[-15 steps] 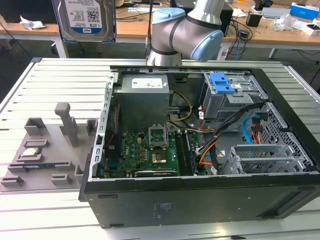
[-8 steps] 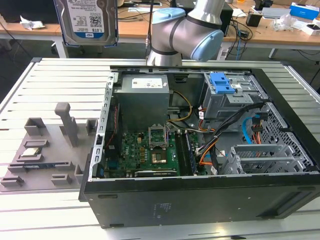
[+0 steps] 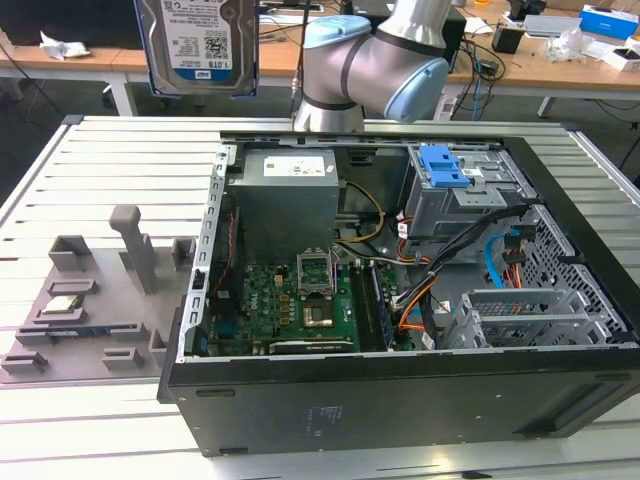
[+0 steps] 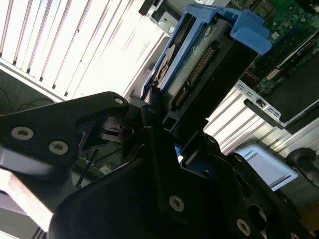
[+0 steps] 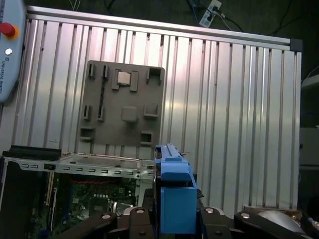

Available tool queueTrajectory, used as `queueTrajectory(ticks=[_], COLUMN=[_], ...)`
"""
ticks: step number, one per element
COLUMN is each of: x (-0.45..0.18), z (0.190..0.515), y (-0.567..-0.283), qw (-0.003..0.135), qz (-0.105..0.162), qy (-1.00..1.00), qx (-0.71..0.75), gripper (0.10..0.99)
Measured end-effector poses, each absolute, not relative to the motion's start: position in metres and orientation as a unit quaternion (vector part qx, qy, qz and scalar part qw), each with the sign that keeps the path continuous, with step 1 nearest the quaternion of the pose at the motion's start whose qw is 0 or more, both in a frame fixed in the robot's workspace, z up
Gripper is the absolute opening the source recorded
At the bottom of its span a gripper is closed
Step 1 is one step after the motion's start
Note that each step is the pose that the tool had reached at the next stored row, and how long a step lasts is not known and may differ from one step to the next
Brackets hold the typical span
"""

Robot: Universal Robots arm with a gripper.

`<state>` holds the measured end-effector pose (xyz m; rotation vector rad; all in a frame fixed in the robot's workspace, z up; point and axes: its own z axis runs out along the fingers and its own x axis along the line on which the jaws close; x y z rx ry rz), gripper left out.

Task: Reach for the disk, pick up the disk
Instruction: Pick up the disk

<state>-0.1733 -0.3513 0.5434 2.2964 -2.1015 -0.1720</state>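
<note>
The disk [image 3: 197, 45], a silver hard drive with a white-and-blue label in a blue bracket frame, hangs upright in the air high above the table, at the exterior view's upper left. In the second wrist view my gripper [image 4: 163, 118] is shut on one end of the disk [image 4: 209, 64], whose connector edge and blue bracket face the camera. The first wrist view looks straight down along the disk's blue bracket [image 5: 174, 191], held between the black fingers [image 5: 124, 219]. The arm [image 3: 385, 55] rises behind the computer case.
An open computer case [image 3: 560, 395] lies on the slatted aluminium table [image 3: 120, 150], with a grey drive cage and blue latch [image 3: 445, 165] inside. A grey fixture plate [image 3: 45, 345] with a small silver chip [image 3: 62, 305] lies at the exterior view's left. Cluttered benches stand behind.
</note>
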Motion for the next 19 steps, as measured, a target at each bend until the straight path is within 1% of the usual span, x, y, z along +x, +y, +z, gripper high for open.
queueTrajectory(ticks=[19], x=[-0.13], z=[0.542], y=[-0.351], qw=[0.014], qz=[-0.054], qy=[-0.674], qx=[0.737], gripper=[0.365])
